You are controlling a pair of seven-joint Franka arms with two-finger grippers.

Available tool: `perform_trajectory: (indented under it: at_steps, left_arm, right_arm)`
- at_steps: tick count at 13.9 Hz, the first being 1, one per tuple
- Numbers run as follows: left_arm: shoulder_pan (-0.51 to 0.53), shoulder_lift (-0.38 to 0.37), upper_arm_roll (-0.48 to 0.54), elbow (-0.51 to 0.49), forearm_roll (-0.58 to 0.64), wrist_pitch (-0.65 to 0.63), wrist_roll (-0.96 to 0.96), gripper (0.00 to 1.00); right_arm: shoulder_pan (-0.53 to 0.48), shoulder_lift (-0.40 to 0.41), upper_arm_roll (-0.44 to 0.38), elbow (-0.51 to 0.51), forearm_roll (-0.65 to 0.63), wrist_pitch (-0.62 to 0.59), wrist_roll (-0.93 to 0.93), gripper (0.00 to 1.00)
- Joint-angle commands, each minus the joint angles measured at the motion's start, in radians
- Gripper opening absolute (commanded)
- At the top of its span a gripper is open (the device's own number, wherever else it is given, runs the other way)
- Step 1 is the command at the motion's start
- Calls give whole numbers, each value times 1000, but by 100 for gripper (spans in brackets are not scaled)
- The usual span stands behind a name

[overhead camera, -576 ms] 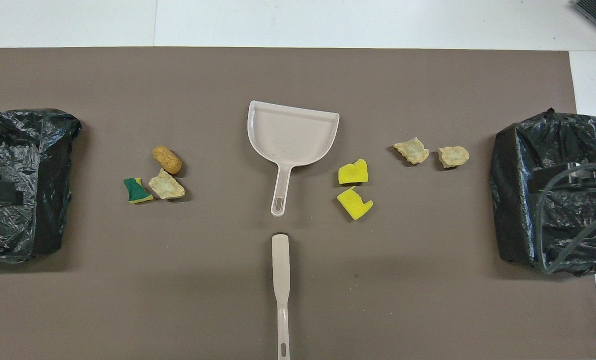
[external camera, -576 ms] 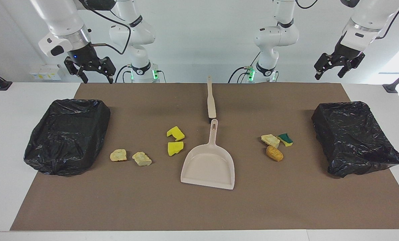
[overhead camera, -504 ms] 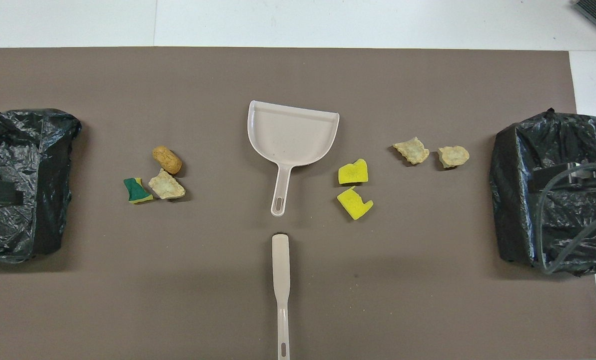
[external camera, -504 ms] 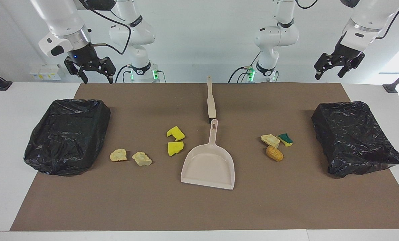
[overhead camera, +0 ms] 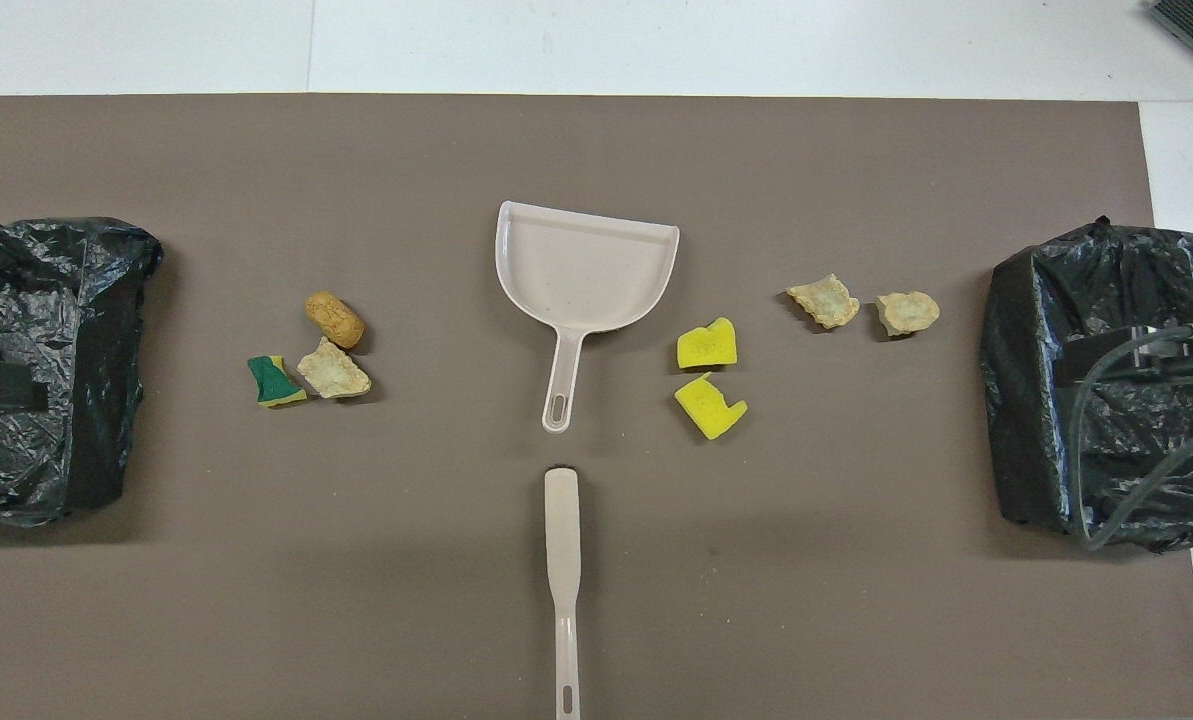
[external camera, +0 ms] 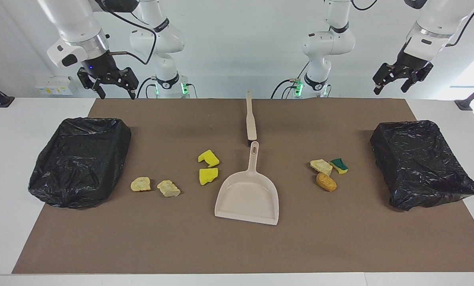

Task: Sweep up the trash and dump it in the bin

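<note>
Seven scraps of trash are seen scattered on the brown mat (external camera: 237,246) that covers the table (external camera: 6,159), none inside a bin. A beige dustpan (external camera: 248,196) is laid at mid-mat, handle pointed toward the robots, and a beige brush (external camera: 251,119) is laid just nearer to the robots, in line with that handle, its head end just short of the handle tip.

Toward the right arm's end, two yellow sponge pieces (external camera: 208,167) are placed just beside the dustpan, and two tan chunks (external camera: 155,186) are placed between those and a black-bagged bin (external camera: 80,161). Toward the left arm's end, a tan chunk (external camera: 321,166), a green-and-yellow sponge (external camera: 339,165) and an orange-brown lump (external camera: 326,182) are clustered close together, between the dustpan and the other black-bagged bin (external camera: 421,163).

The right end effector (external camera: 115,90) is held in the air by its bin; its fingers are spread and nothing is gripped. The left end effector (external camera: 391,85) is held in the air at the left arm's end, by its bin, pointing straight down; its fingers are spread too and nothing is gripped. Neither is touching anything.
</note>
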Motion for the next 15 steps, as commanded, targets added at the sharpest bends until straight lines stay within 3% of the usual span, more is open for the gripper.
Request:
perform_trajectory:
  at_steps: [1,15]
  left_arm:
    - [-8,-14,2,-15,3,-1,-5,100]
    - [-51,-36,-2,-75,2,6,2,100]
  right_arm:
    - [0,-21,-2,-19,14,-9,12,100]
    - [3,-23,0,-22,14,-9,12,100]
